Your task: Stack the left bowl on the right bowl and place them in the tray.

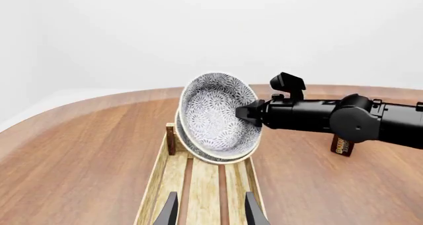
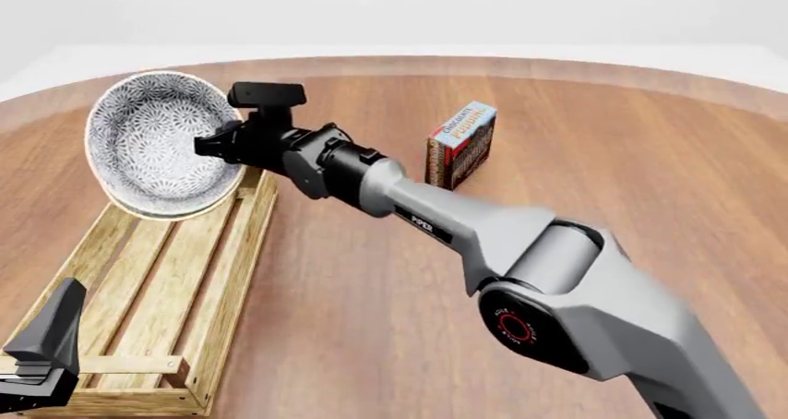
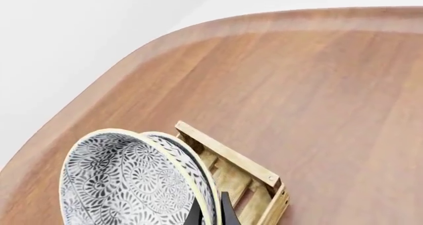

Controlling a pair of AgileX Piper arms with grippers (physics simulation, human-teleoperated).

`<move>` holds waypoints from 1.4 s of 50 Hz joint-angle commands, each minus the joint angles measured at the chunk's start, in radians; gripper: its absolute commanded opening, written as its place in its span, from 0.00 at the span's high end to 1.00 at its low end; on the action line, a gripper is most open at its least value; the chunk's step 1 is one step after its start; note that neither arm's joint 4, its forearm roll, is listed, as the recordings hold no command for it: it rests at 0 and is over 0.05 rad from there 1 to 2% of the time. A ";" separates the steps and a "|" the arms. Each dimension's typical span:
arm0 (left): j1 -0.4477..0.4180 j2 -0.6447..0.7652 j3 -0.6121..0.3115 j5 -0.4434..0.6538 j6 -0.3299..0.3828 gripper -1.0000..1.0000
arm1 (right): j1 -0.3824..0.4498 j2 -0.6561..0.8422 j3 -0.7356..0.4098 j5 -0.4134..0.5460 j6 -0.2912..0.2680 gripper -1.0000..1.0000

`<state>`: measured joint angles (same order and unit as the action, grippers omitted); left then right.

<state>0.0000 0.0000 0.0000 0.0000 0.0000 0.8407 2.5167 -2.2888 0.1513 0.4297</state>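
Two patterned grey-and-white bowls are nested, the inner bowl inside the outer bowl. They are tipped on edge over the far end of the light-wood slatted tray. My right gripper is shut on the rim of the stacked bowls; in the right wrist view the bowls fill the near corner beside the tray end. My left gripper is open and empty over the tray's near end.
A small upright printed box stands on the wood table to the right of the tray, behind my right arm; it also shows in the left wrist view. My right arm reaches diagonally across the table middle.
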 commanded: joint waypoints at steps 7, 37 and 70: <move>0.000 0.000 0.000 0.000 0.000 0.00 | 0.032 0.061 -0.039 -0.011 0.018 1.00; 0.000 0.000 0.000 0.000 0.000 0.00 | 0.070 0.107 -0.052 -0.004 0.011 1.00; 0.000 0.000 0.000 0.000 0.000 0.00 | 0.086 0.139 -0.069 0.020 -0.008 0.00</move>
<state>0.0000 0.0000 0.0000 0.0000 0.0000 0.9222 2.6553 -2.3595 0.1722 0.4231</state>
